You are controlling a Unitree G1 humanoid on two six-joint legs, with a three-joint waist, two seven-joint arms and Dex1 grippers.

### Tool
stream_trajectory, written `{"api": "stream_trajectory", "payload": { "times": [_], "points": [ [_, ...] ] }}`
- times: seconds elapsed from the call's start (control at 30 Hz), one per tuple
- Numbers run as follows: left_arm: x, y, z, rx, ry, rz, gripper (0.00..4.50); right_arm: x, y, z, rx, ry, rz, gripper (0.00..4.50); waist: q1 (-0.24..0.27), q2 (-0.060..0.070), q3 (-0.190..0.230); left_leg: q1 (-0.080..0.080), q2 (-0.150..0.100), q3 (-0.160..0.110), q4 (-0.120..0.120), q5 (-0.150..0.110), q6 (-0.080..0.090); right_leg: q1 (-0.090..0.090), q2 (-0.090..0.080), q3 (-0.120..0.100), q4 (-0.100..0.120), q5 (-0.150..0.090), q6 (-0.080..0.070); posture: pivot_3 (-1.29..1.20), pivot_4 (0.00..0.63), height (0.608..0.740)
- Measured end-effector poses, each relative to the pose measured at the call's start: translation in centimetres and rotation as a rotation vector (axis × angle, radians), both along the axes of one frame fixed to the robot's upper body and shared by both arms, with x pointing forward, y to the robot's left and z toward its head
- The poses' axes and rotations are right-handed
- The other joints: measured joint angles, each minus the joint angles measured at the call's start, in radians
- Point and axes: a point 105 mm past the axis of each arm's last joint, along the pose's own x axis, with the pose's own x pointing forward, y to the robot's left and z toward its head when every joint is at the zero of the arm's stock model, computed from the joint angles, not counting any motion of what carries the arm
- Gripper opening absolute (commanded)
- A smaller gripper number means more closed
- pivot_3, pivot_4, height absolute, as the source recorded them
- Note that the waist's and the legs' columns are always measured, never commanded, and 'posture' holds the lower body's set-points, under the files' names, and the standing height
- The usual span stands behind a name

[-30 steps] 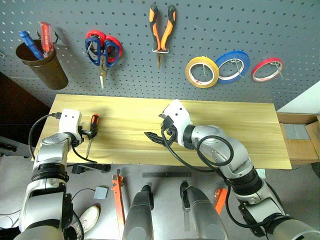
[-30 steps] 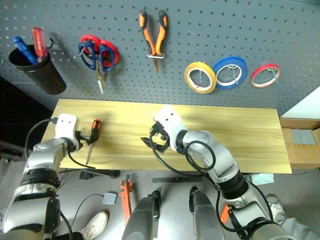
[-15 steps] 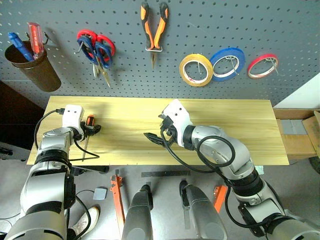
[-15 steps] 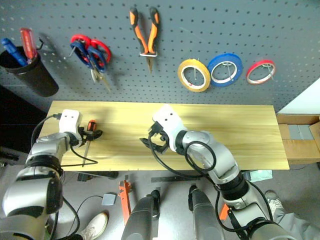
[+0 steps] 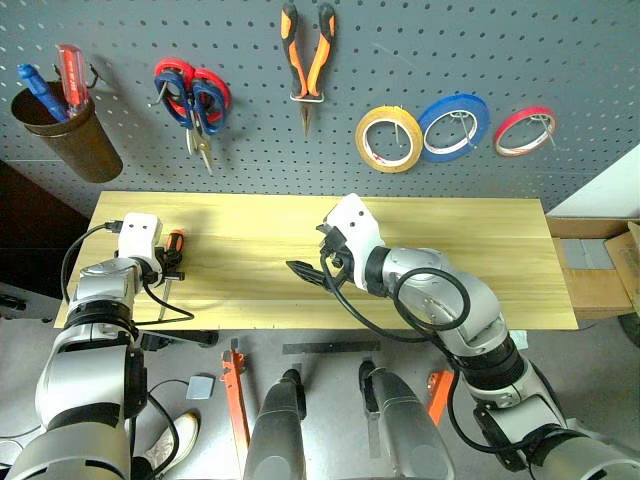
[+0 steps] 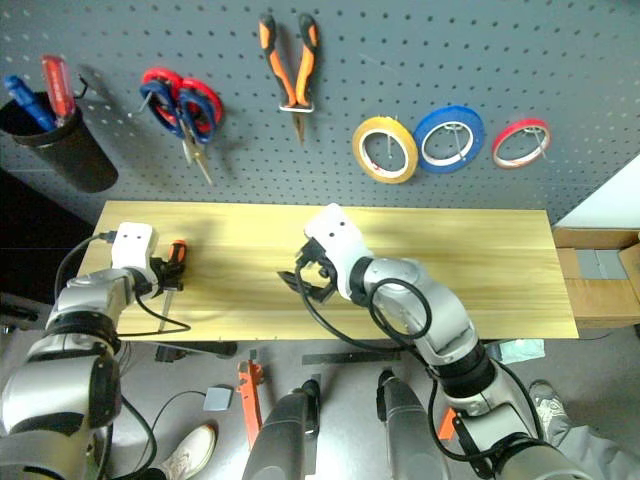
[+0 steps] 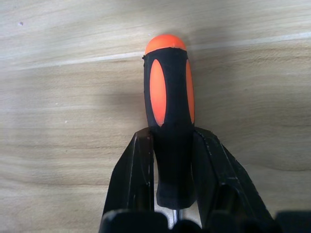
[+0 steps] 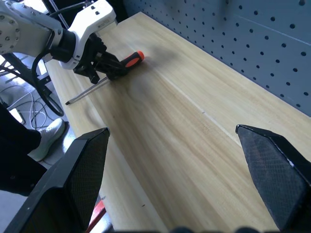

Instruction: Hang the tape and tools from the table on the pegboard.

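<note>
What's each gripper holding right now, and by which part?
The left gripper is shut on the orange-handled screwdriver, gripping the black lower end of the handle near the shaft. The right gripper is open and holds nothing.

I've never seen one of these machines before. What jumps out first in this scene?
Probably the dark pegboard hung with bright things: orange-handled pliers, two pairs of scissors, and yellow, blue and red tape rolls. Below it, on the pale wooden table, the left gripper has its jaws closed on an orange-handled screwdriver, while the right gripper hovers open mid-table.
</note>
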Motion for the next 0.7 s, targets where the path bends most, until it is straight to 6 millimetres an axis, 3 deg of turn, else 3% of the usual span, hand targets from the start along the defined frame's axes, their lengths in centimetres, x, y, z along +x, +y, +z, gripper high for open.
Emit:
{"api": "stream_trajectory", "payload": {
  "times": [0.17,0.33,0.5,0.7],
  "points": [
    [0.0,0.2,0.1,0.005,-0.004,0.018,0.72,0.1,0.1,0.1,0.006,-0.003,0.002,4.5,0.0,0.0,0.0,0.0,0.0,0.0,0.0,0.0,0.0,0.0,0.0,0.0,0.0,0.0,0.0,-0.02,0.393,0.74],
    [0.0,0.0,0.8,0.007,-0.047,0.024,0.72,0.1,-0.1,0.8,0.046,-0.007,0.025,4.5,0.001,-0.005,-0.003,-0.002,0.0,-0.003,0.0,0.001,-0.003,0.0,-0.001,-0.002,0.0,0.001,0.0,-0.01,0.32,0.74],
    [-0.7,-1.8,2.2,0.071,-0.132,-0.037,0.72,-1.1,-1.2,2.0,0.178,0.055,0.115,4.5,0.002,-0.013,-0.013,-0.005,-0.001,-0.005,0.0,0.003,-0.01,-0.002,-0.004,-0.003,0.001,0.004,-0.005,0.0,0.262,0.74],
    [-2.9,-6.5,4.1,0.102,-0.251,-0.055,0.72,-3.3,-2.5,4.0,0.345,0.127,0.273,4.5,0.004,-0.022,-0.048,-0.007,-0.002,-0.007,0.0,0.003,-0.013,-0.002,-0.006,-0.003,0.001,0.004,-0.005,0.03,0.195,0.74]
  ]
}}
